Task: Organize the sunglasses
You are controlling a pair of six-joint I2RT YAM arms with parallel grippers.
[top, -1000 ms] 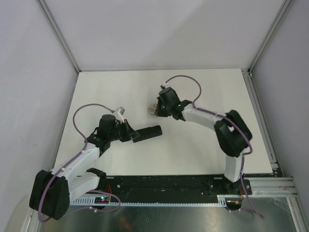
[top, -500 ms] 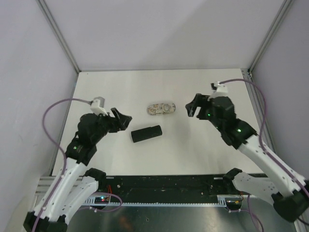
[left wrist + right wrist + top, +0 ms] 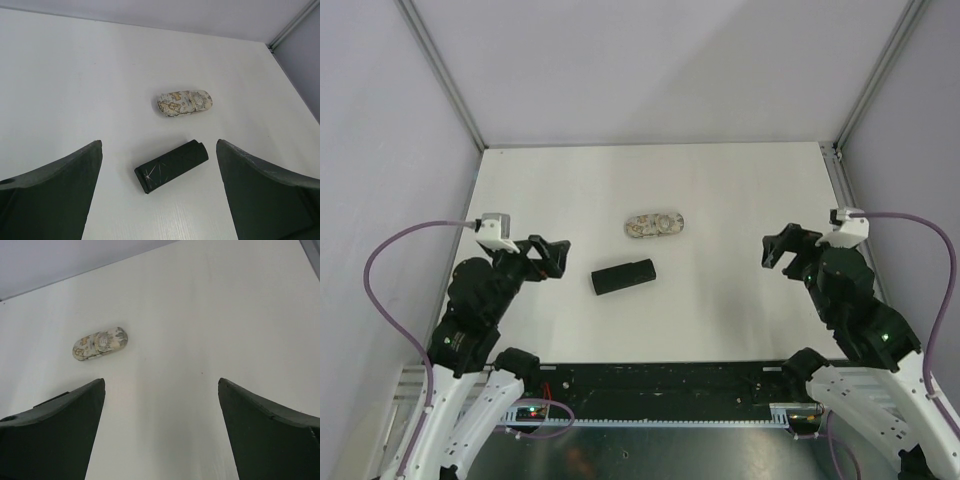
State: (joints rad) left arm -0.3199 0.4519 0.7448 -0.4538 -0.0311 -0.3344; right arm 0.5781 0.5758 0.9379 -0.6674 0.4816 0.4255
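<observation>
No sunglasses show in any view. A shut beige patterned oval case (image 3: 655,224) lies mid-table, also seen in the left wrist view (image 3: 185,102) and the right wrist view (image 3: 100,343). A shut black oblong case (image 3: 623,276) lies just in front of it, slanted (image 3: 171,165). My left gripper (image 3: 548,255) hovers left of the black case, open and empty (image 3: 159,145). My right gripper (image 3: 785,245) hangs well to the right of both cases, open and empty (image 3: 161,381).
The white table (image 3: 740,190) is boxed in by grey walls on the left, back and right, with metal frame posts (image 3: 440,70) at the corners. A black rail (image 3: 660,385) with the arm bases runs along the near edge.
Both arms have risen away from the cases and moved outward. Both grippers have gone from shut to wide open. The two cases have stayed in place.
</observation>
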